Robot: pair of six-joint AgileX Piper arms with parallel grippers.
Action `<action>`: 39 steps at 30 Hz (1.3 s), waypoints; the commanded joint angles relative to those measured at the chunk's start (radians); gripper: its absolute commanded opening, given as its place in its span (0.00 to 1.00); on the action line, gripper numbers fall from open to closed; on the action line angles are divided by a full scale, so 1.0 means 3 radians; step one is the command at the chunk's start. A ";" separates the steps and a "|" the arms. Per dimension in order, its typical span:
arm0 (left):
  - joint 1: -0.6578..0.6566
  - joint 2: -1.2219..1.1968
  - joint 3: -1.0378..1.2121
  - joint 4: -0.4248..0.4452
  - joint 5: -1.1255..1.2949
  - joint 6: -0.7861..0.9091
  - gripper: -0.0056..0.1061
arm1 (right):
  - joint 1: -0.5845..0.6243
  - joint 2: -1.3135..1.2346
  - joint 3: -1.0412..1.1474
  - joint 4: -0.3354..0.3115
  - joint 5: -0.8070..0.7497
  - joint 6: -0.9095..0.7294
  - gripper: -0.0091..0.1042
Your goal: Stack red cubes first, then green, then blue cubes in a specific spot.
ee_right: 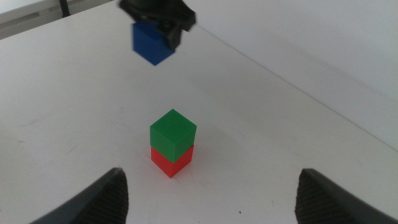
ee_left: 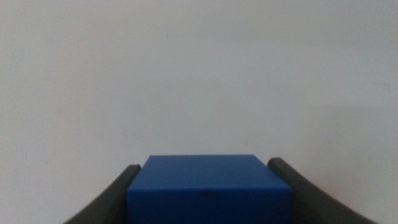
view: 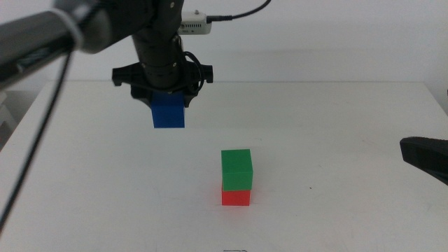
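— Where is the blue cube (view: pixel 169 113) sitting right now?

— It is hanging in the air above the white table (view: pixel 336 147), farther back than the stack and toward the left arm's side of it. The left gripper (view: pixel 165 94) is clamping it from above; in the left wrist view both dark jaws are pressing against opposite faces of the cube (ee_left: pixel 209 190).

— And the other two cubes?

— The green cube (view: pixel 236 170) is resting on top of the red cube (view: pixel 236 195), turned slightly off square with it. The pair is standing on bare tabletop near the middle of the table, well apart from the lifted cube. Nothing is touching the stack.

— What is the right arm doing?

— The right gripper (view: pixel 425 157) is waiting at the right edge of the table, clear of the cubes. Its jaws are standing spread wide and are gripping nothing; the stack is showing between them in the right wrist view.
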 commanded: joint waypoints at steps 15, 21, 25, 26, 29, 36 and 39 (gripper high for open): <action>-0.1084 -0.0478 0.0189 0.0352 -0.0227 -0.1146 0.04 | -0.0023 -0.0002 -0.0080 -0.0019 -0.0242 -0.0031 0.82; -0.1088 -0.0307 0.0070 0.0323 -0.0225 -0.1143 0.04 | -0.0023 -0.0002 -0.0080 -0.0019 -0.0242 -0.0031 0.82; -0.1088 -0.0216 0.0067 0.0374 -0.0231 -0.1165 0.04 | -0.0023 -0.0002 -0.0080 -0.0019 -0.0242 -0.0031 0.82; -0.1088 -0.0195 0.0067 0.0374 -0.0228 -0.1165 0.04 | -0.0023 -0.0002 -0.0080 -0.0019 -0.0242 -0.0031 0.82; -0.1088 -0.0113 0.0067 0.0369 -0.0220 -0.1165 0.04 | -0.0023 -0.0002 -0.0080 -0.0019 -0.0242 -0.0031 0.82; -0.1088 -0.0019 0.0067 0.0343 -0.0227 -0.1165 0.04 | -0.0023 -0.0002 -0.0080 -0.0019 -0.0242 -0.0031 0.82; -0.1088 -0.0004 0.0067 0.0328 -0.0215 -0.1165 0.04 | -0.0023 -0.0002 -0.0080 -0.0019 -0.0242 -0.0031 0.82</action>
